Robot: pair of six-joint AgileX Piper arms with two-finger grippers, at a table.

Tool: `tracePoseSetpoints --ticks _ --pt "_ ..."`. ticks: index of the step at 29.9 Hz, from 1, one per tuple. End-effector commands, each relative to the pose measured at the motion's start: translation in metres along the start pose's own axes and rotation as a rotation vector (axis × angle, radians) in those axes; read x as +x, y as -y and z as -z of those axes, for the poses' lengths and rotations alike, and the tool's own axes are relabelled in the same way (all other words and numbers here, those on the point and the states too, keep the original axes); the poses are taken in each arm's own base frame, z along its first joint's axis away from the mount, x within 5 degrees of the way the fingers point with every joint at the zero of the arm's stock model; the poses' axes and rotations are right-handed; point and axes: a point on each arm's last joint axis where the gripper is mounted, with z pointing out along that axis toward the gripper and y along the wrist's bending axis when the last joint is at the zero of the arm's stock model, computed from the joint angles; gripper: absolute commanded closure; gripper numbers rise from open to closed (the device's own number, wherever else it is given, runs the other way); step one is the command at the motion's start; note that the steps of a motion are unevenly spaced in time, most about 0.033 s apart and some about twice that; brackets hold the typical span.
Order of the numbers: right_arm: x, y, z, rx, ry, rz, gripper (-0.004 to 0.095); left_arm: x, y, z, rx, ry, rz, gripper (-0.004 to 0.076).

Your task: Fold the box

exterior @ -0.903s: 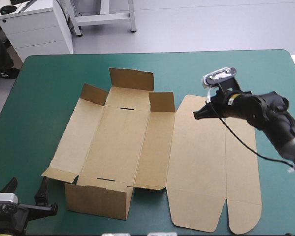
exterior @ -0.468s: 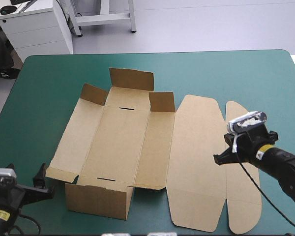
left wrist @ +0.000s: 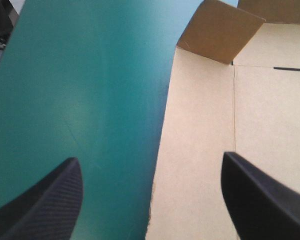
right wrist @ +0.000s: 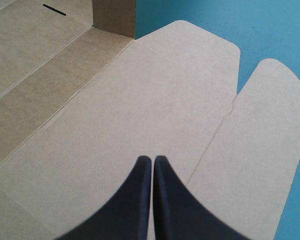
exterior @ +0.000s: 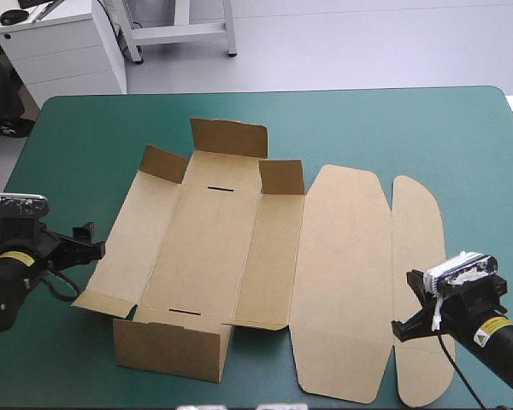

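Box sits mid-table as a brown sheet, mostly flat: near end wall raised, three short flaps standing at the far end, floor panel showing two slots, lid panel and its rounded flap lying flat to the right. We have the left gripper spread wide astride the box's left edge, one black finger over board and one over the teal-green cover; the right gripper has its fingers pressed together over the lid near its crease. Cover shows on every side of the box, narrowest along the near edge

Brown box (seemingly plain), teal-green cover
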Motion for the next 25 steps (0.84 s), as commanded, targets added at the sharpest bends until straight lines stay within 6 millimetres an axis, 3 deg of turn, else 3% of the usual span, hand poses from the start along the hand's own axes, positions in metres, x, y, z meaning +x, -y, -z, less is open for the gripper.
tracePoseSetpoints --ticks 1,9,16,25 --pt "-0.007 0.0 0.007 0.011 0.095 -0.009 0.0909 -0.019 -0.002 -0.016 0.006 0.034 0.034 0.0178" --pt "0.004 -0.001 0.003 0.002 0.069 -0.024 0.0909 0.002 -0.038 -0.078 0.023 -0.271 0.187 0.0178" --pt "0.009 -0.001 0.002 -0.004 0.069 -0.037 0.0909 0.003 -0.048 -0.099 0.285 -0.308 0.238 0.0178" --pt "0.015 -0.007 0.023 -0.041 0.172 -0.082 0.0909 0.003 -0.061 -0.139 0.389 -0.514 0.209 0.0178"
